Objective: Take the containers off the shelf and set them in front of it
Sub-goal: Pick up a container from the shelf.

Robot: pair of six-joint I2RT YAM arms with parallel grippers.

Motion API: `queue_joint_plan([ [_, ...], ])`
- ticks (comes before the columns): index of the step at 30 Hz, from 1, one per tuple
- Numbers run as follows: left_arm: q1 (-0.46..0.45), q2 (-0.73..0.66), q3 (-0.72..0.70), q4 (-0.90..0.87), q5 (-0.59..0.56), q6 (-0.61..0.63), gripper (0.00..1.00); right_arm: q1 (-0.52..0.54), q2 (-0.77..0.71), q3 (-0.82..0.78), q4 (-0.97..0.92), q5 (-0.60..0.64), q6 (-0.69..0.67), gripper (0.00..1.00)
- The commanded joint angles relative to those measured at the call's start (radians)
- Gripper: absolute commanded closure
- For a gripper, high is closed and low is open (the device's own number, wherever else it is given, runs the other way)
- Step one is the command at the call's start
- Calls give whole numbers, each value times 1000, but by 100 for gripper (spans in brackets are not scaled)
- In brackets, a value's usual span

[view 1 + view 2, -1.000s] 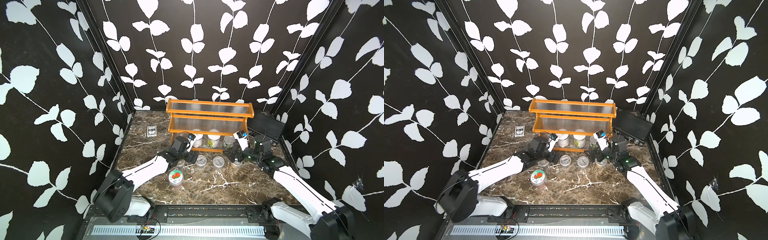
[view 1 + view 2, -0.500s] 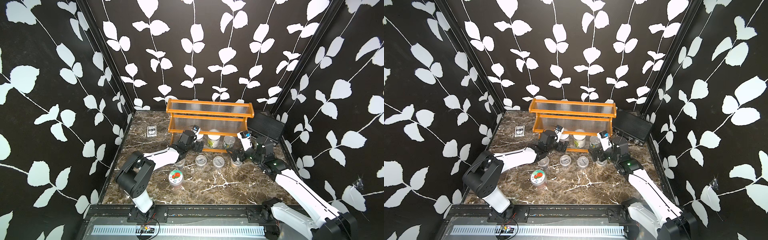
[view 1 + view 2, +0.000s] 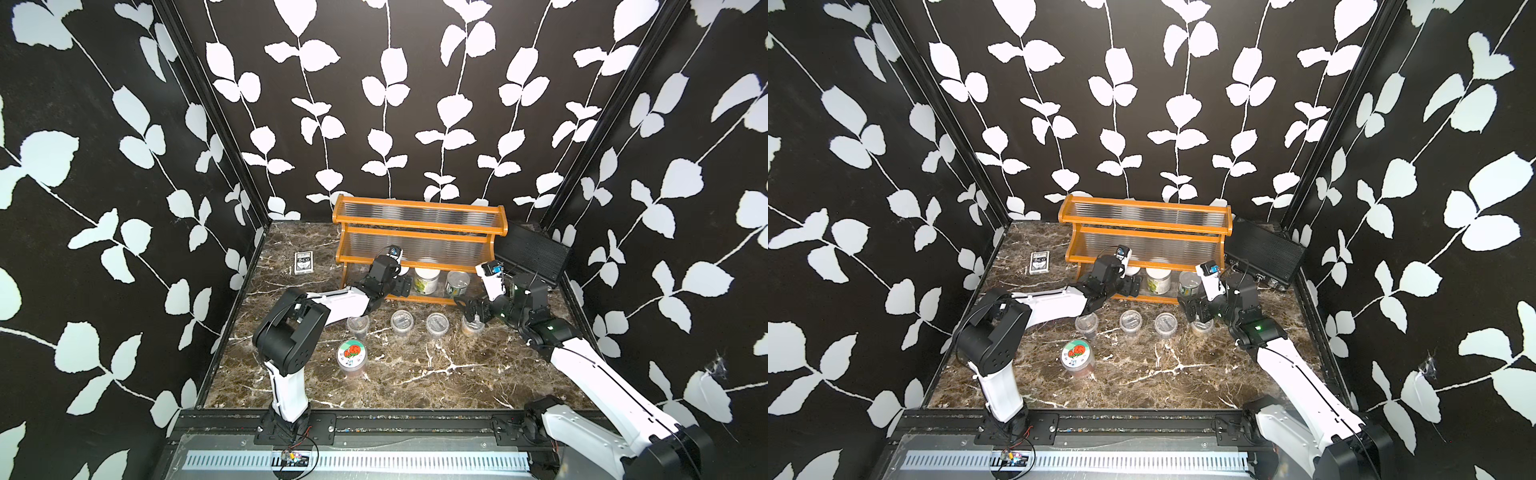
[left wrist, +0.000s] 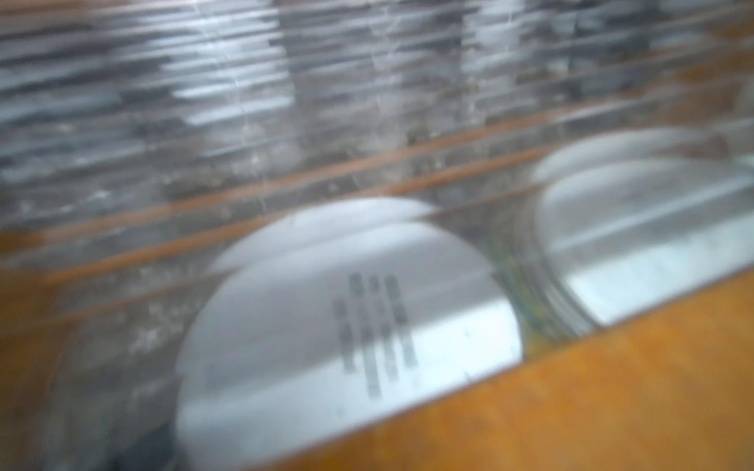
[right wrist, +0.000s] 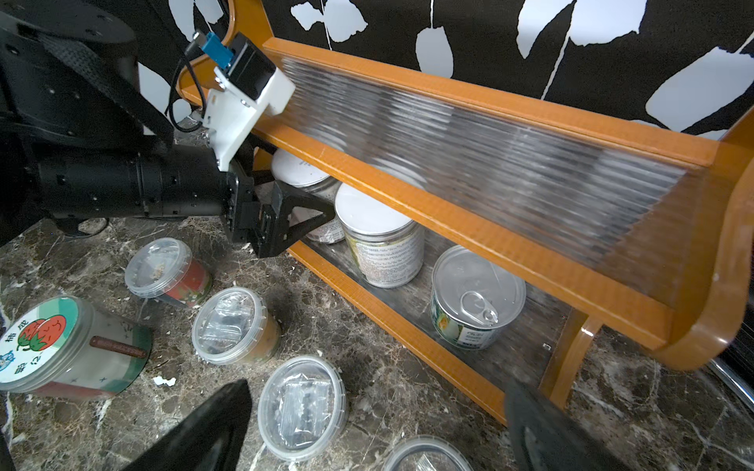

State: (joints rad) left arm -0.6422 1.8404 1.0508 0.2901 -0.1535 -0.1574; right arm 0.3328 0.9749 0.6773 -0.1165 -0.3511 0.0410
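Nearest, in the lower centre of both top views, a strawberry-lidded jar (image 3: 351,357) stands alone on the counter (image 3: 419,380). It is set well forward, probably to keep room for a row behind it. That row comes next: four clear cups (image 3: 402,321) stand side by side just in front of the shelf (image 3: 419,226), with gaps between them that look wide enough for a claw to fit around each.

Right of centre, the right claw (image 3: 471,309) hangs over the rightmost cup (image 3: 473,327). Its jaws are spread wide and hold nothing: the right wrist view shows only counter and cup lids between its fingers (image 5: 204,428). That cup looks already delivered.

Beyond, at the frame's centre, the left claw (image 5: 302,191) reaches into the shelf's bottom tier, with its jaws spread on either side of a white-lidded jar (image 5: 300,169). Whether they touch it I cannot tell. The arm comes in low and level, I judge because the tier above leaves little headroom, so a grasp from the side suits best.

On the same tier, a second white-lidded jar (image 5: 379,232) stands just beside the first, and a pull-tab tin (image 5: 477,297) further along. These three are what is left to move. The two upper tiers look empty.

Farthest back, a card box (image 3: 303,263) lies left of the shelf and a black case (image 3: 528,253) leans at its right end. Neither belongs to the job.
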Motion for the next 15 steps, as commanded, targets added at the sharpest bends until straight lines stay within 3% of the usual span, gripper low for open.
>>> queue_joint_plan([
  [1,7,5,37,97,-9,-12,2,-5,-4,-11,32,-2,6,0],
  [6,8,11,43,88,48,2,19,-8,-4,-9,21,-3,2,0],
  [15,7,-93,-44,30,74,29,23,-11,11,-10,28,-15,2,0],
])
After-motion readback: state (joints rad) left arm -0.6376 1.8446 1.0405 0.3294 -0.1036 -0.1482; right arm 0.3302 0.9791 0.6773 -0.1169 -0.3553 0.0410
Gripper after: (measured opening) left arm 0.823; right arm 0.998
